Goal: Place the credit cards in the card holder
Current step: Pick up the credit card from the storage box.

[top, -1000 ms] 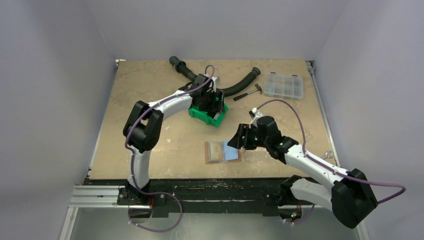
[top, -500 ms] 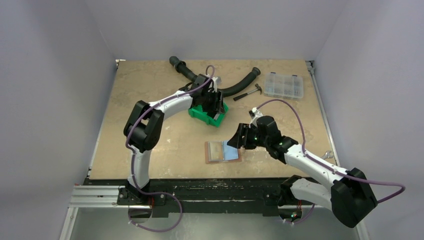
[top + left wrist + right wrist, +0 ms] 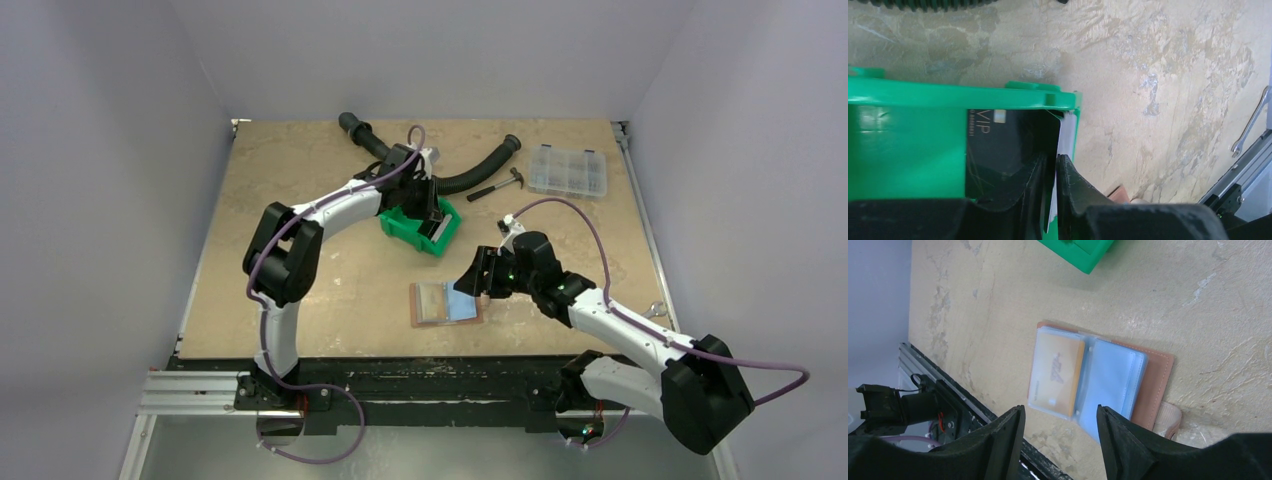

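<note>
Clamping the left gripper [image 3: 1055,159] on a black card standing between another black card and a white card [image 3: 1066,132] in the green bin [image 3: 923,92]; hovering the right gripper [image 3: 1059,412], jaws apart, over the open card holder [image 3: 1155,375] on the table [image 3: 1198,315], gold card [image 3: 1055,372] and blue card [image 3: 1113,380] already sleeved, three seemingly remaining.

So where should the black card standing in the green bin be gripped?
By its top edge, from above: the black card stands on edge in the green bin, both faces free, so the left gripper jaws can straddle it.
</note>
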You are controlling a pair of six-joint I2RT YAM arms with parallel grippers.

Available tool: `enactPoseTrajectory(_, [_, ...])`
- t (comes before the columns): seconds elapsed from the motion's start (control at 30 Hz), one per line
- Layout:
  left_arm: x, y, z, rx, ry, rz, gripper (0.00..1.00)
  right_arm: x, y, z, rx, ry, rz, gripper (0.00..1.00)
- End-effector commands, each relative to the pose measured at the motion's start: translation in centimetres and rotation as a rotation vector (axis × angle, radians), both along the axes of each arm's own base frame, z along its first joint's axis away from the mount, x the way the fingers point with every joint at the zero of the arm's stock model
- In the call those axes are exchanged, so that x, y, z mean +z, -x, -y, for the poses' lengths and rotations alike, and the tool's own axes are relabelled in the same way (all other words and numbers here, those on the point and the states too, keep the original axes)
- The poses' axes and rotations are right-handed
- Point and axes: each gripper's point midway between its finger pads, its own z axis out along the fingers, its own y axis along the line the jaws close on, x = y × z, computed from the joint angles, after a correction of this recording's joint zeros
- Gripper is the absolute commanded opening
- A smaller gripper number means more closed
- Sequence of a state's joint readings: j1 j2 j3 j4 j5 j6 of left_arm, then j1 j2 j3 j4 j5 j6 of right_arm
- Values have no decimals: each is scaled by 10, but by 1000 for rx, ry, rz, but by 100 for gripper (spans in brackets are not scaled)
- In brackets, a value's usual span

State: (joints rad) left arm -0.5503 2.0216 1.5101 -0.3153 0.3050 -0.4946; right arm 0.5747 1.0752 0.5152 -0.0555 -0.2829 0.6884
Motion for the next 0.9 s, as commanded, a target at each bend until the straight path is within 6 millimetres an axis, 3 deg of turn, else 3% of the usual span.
enactPoseTrajectory(0.0, [37,-9,-3,15,20,78,12,5,-2,-4,10,-27,14,62])
enactPoseTrajectory(0.17, [51,-17,-13,46,-33,131,4,4,-3,-4,10,-25,12,62])
enactPoseTrajectory(0.3, [79,-26,-24,83,-71,215,0,5,-4,-4,6,-21,16,61])
enactPoseTrajectory(0.43, [125,-35,-49,163,-132,346,0,10,-7,-5,1,-21,26,61])
enactPoseTrajectory(0.53, [171,-28,-57,174,-94,443,0,17,-11,-7,3,-27,43,62])
enactPoseTrajectory(0.63, [201,-6,-48,118,28,462,0,37,-13,-16,33,-82,75,64])
enactPoseTrajectory(0.77, [227,34,-25,5,264,436,0,91,-11,-39,110,-297,149,67])
enactPoseTrajectory(0.87, [236,60,-17,-46,409,412,0,140,-12,-42,120,-501,214,69])
